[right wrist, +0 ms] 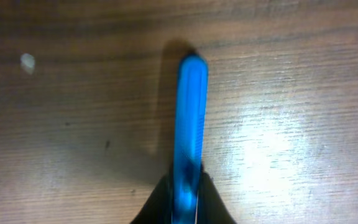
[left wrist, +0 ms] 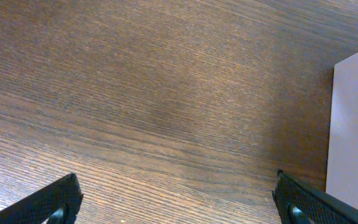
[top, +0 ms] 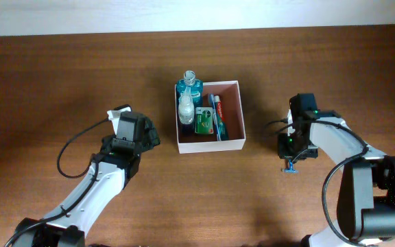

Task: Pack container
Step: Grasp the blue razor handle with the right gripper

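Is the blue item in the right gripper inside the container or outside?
Outside: the right gripper pinches the blue item over bare table, apart from the container.

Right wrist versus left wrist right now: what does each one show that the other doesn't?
Only the right wrist view: a slim blue item pinched in the right gripper, casting a shadow on the wood, plus a pale speck. Only the left wrist view: the left gripper open and empty, and the container, just its white outer wall at the frame's right edge. Both: the brown wooden table, seen close up.
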